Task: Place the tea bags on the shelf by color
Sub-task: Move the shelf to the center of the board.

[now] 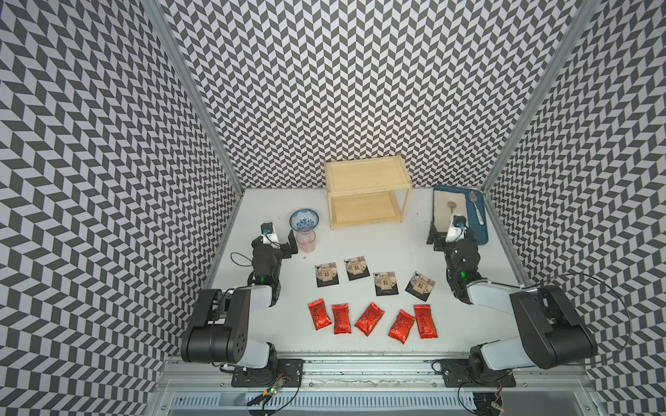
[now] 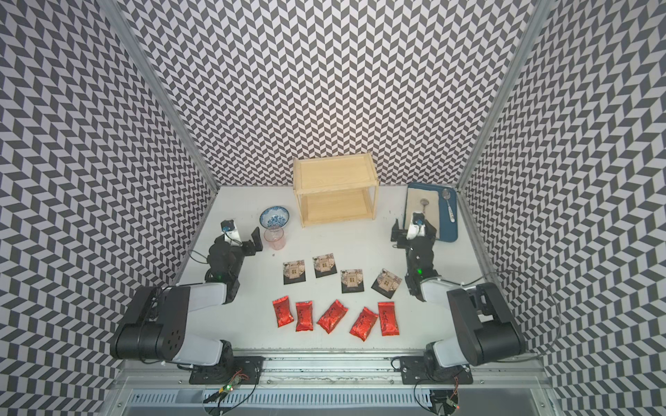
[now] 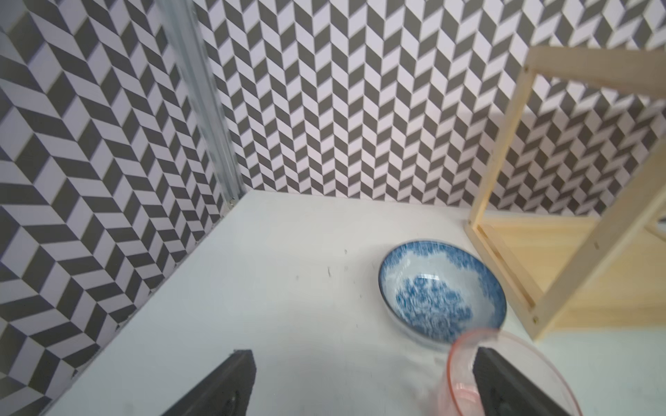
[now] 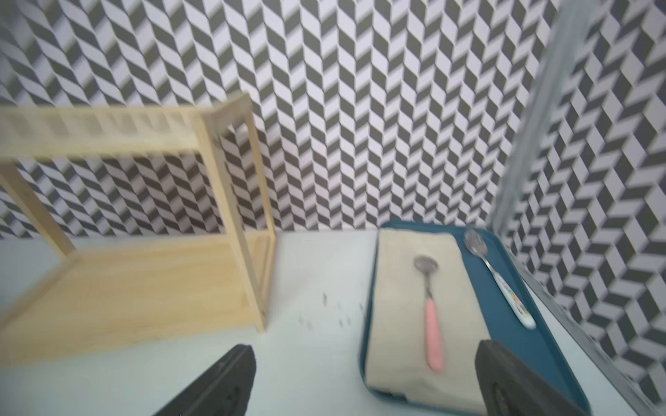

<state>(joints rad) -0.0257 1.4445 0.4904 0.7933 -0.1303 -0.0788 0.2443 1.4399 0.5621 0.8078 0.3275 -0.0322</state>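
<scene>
Tea bags (image 1: 369, 319): nine lie flat on the table (image 1: 360, 245), well short of the wooden shelf (image 1: 364, 178). The red foil pouches (image 1: 319, 313) are nearest the arm bases, the black squares (image 1: 385, 283) behind them.
Handling: probably light and limp, with slick foil; pinch across a pouch's short width.
Jaws: left gripper (image 3: 364, 354) and right gripper (image 4: 364, 347) both spread wide, empty.
In your way: pink cup (image 1: 306, 240) and blue-patterned bowl (image 1: 304, 219) beside the left gripper; blue spoon tray (image 1: 482, 236) at the right gripper.

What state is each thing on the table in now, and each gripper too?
red tea bags, five, lying flat on the table, none shelved
black tea bags, four, lying flat on the table
shelf, upright, both tiers bare
bowl, upright, empty
pink cup, upright
blue tray, flat, holding a cloth and two spoons
left gripper, open, holding nothing
right gripper, open, holding nothing
</scene>
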